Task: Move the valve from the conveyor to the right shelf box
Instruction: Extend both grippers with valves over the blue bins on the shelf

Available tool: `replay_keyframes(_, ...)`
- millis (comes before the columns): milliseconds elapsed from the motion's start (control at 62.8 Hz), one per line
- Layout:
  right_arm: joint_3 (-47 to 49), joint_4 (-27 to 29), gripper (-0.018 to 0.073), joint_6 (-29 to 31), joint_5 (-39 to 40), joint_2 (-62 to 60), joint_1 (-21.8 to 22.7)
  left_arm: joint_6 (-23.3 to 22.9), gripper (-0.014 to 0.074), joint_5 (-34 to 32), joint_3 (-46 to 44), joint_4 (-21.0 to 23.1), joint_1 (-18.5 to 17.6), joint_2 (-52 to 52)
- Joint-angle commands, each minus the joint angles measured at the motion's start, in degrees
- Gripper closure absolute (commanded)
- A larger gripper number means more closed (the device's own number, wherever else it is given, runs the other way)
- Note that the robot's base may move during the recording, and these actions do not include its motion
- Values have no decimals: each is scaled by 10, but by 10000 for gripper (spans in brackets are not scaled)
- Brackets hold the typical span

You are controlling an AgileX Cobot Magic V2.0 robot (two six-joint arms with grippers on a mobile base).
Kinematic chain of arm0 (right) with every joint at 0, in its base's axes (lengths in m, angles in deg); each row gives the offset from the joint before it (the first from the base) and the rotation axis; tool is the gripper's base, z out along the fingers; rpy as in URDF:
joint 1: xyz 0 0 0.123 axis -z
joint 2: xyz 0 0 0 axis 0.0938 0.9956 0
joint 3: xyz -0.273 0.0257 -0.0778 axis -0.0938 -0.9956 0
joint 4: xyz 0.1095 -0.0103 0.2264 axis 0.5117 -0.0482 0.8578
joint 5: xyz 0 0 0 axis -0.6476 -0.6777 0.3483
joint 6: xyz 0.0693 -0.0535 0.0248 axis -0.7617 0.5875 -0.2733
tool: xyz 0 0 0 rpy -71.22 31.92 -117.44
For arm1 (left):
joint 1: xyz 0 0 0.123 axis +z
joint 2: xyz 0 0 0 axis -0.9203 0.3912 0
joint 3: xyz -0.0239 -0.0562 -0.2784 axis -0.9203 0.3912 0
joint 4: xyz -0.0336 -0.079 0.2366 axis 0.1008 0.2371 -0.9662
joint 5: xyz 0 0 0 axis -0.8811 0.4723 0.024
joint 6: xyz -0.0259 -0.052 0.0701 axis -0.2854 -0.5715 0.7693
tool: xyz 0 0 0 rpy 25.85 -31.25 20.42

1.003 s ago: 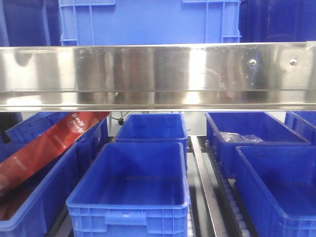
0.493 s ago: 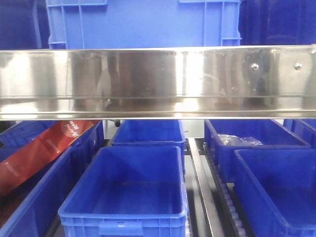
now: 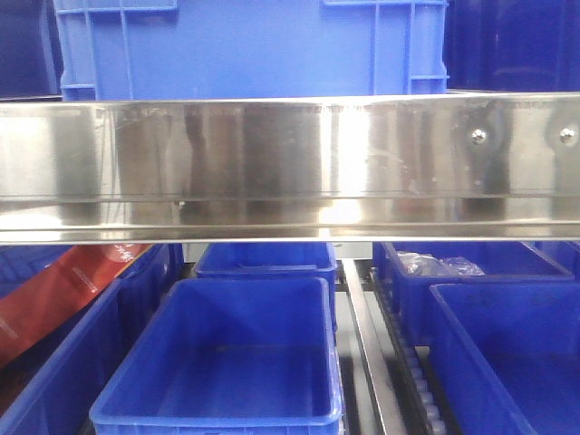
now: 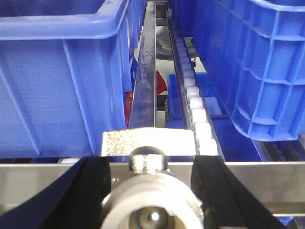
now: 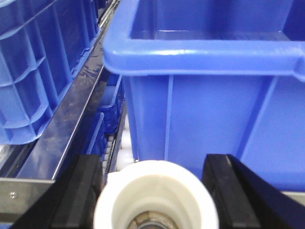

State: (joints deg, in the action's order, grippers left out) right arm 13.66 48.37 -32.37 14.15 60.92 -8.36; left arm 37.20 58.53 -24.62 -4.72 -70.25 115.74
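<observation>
In the left wrist view my left gripper (image 4: 151,164) is shut on a valve (image 4: 151,207), a silvery round body with a silvery cap nut and metal handle, its black fingers (image 4: 90,191) pressed on both sides. In the right wrist view my right gripper (image 5: 152,164) is shut on a second, white valve (image 5: 155,191), seen end-on. A blue shelf box (image 5: 214,52) stands just ahead of and above the right gripper. The same kind of blue box (image 3: 507,353) sits at the right in the front view. Neither gripper shows in the front view. The conveyor is in view.
A wide stainless shelf beam (image 3: 290,163) crosses the front view, with a blue crate (image 3: 245,45) above it. Below it are more blue boxes (image 3: 217,362), one holding a red package (image 3: 63,290). Roller tracks (image 4: 193,100) and metal rails (image 5: 62,124) run between the boxes.
In the front view the shelf beam has grown larger and dropped lower. The boxes below have slid down and leftward, as the view drew closer to the shelf.
</observation>
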Motion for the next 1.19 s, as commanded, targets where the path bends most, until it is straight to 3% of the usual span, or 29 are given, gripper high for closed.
replay_keyframes(0,6,-4,725,0,41,-6,-1,2,708,-32,-4,1,2,-5)
replay_keyframes(780,6,-4,725,0,42,-6,-1,2,708,-30,-4,3,2,-5)
replay_keyframes(939,10,16,725,0,37,-5,-2,2,708,-33,-7,5,2,-5)
replay_keyframes(1051,42,38,724,31,0,-3,-20,2,708,-8,-39,17,0,5)
replay_keyframes(1178,74,39,722,31,19,4,-55,11,708,13,-106,18,0,43)
